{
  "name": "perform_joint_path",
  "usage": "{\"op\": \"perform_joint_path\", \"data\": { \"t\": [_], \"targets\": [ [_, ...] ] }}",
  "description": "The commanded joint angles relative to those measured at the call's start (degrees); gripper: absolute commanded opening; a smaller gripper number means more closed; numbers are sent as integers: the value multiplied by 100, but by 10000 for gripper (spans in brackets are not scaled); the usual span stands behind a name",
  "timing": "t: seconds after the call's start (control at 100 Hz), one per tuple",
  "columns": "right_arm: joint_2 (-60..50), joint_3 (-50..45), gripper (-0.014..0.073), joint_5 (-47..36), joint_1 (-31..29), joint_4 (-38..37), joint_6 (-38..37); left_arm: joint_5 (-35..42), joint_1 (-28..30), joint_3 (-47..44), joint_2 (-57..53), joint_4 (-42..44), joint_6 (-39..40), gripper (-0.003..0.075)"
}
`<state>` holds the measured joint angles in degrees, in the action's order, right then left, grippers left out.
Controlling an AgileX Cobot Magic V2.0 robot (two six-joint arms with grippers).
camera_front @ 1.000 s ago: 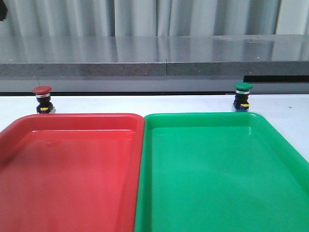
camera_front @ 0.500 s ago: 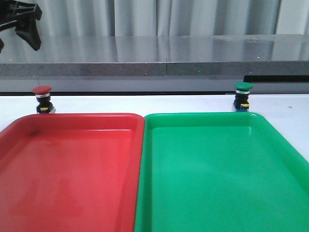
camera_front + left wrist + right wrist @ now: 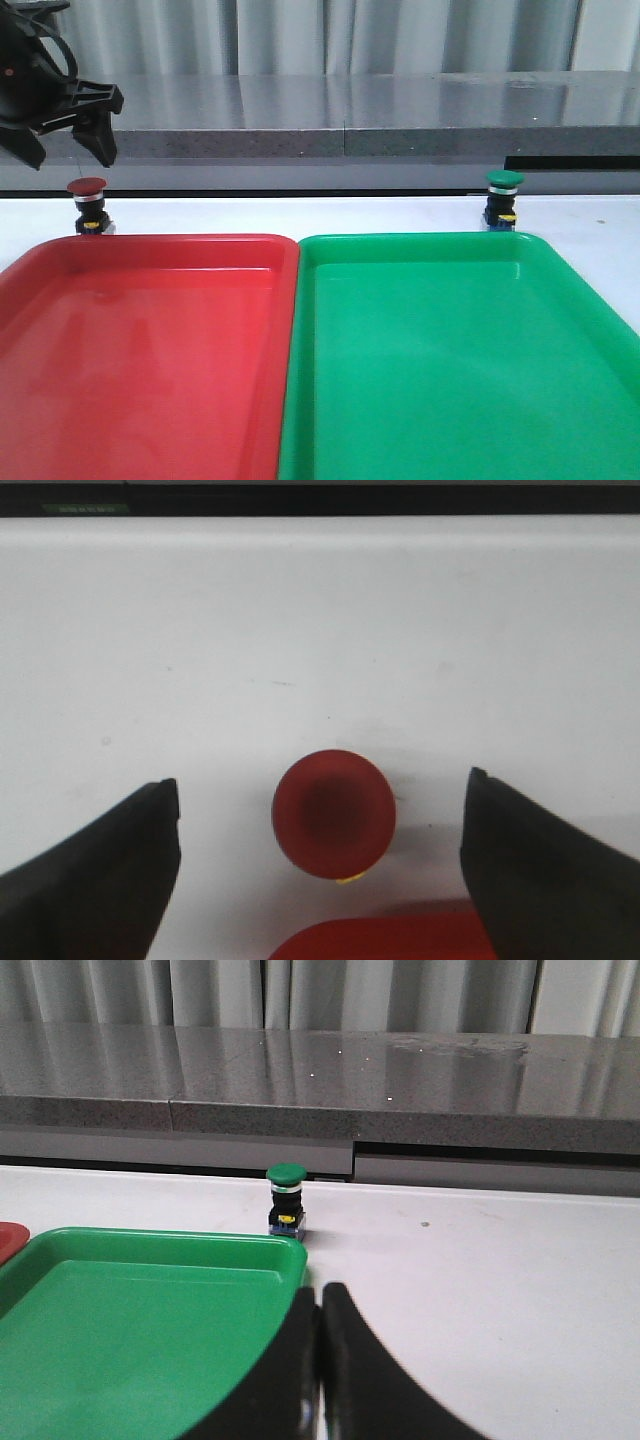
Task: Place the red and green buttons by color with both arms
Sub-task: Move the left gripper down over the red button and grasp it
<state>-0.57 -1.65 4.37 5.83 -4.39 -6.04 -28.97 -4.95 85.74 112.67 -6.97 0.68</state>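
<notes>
The red button [image 3: 87, 205] stands upright on the white table just behind the red tray [image 3: 140, 350]. My left gripper [image 3: 68, 150] hangs open right above it. In the left wrist view the dark-red cap [image 3: 334, 813] lies between the two spread black fingers [image 3: 100, 880], untouched. The green button [image 3: 503, 200] stands upright behind the green tray [image 3: 450, 360]; it also shows in the right wrist view [image 3: 286, 1198]. My right gripper [image 3: 320, 1305] is shut and empty, well short of the green button, beside the green tray's corner [image 3: 270, 1250]. The right gripper is out of the front view.
A grey stone ledge [image 3: 340, 125] runs along the back of the table with curtains behind it. The two big trays lie side by side and fill the front of the table. A strip of white table [image 3: 300, 212] lies between trays and ledge.
My left gripper has come down from the upper left corner of the front view to just above the red button. The buttons and trays have not moved.
</notes>
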Motion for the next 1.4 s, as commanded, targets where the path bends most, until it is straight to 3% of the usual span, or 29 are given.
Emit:
{"op": "perform_joint_path", "data": {
  "t": [0.0,0.87,1.15,1.39],
  "targets": [
    [-120,90,-67,-437,-18,5,26,462,-45,196,-223,-42,11,548],
    [-120,90,-67,-437,-18,5,26,785,-112,196,173,-121,11,533],
    [-120,90,-67,-437,-18,5,26,775,-216,196,243,-121,11,389],
    [-120,90,-67,-437,-18,5,26,775,-216,196,243,-121,11,172]
  ]
}}
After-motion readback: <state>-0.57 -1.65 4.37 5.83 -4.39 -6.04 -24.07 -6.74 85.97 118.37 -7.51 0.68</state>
